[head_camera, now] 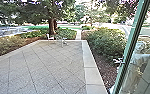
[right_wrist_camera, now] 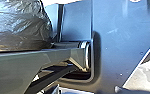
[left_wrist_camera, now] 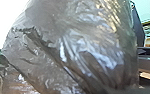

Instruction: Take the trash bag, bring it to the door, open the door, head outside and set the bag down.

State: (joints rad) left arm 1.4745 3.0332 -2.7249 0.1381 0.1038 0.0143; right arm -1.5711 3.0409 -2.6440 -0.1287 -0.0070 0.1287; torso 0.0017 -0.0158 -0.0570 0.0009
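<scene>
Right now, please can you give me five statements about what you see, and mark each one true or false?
1. The trash bag is dark and shiny. True.
2. The paving has only curved joints. False: the paving has straight joints.
3. A tree stands beyond the paving. True.
4. A bush grows in the middle of the paving. False: the bush is beside it.
5. A person shows at the head view's right. False: only a pale shape shows there.

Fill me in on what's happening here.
The robot is taking out a dark plastic trash bag, which sits right up close to its left wrist; how it is gripped is hidden. Ahead lies a paved patio, with a green metal frame slanting past on the right and a pale shape just beyond it. The bag seems not yet put down.
</scene>
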